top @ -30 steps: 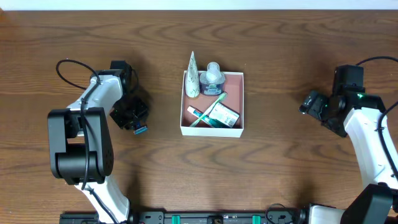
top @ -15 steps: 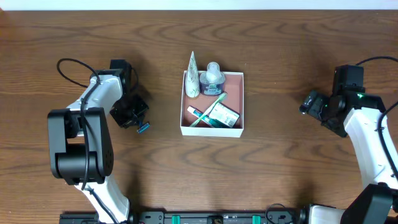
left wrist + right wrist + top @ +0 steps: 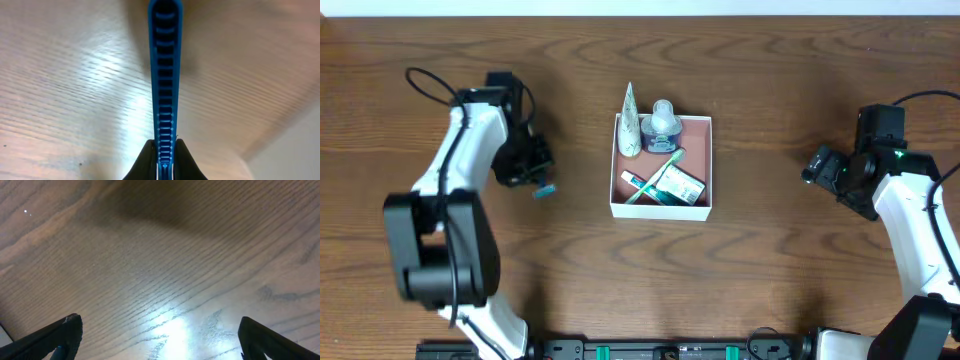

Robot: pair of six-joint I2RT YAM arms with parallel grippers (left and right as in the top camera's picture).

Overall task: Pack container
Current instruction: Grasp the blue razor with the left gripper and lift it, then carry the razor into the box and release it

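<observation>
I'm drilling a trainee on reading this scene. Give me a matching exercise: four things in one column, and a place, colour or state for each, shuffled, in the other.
Things:
1. left end effector
2. right end effector
3. container
4. green toothbrush

Descriptions:
a. lying slantwise inside number 3
b. shut
c. white walls, pink inside
d. open wide

Pairs: 1-b, 2-d, 3-c, 4-a

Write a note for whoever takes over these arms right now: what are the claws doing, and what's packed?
Left gripper: shut on a blue ribbed handle, above the table left of the container.
Right gripper: open, empty, at the far right.
Container holds a tube, a small bottle, a toothbrush and a packet.
No loose items show on the table, but packing isn't done; the item in the left gripper is still to load.
</observation>
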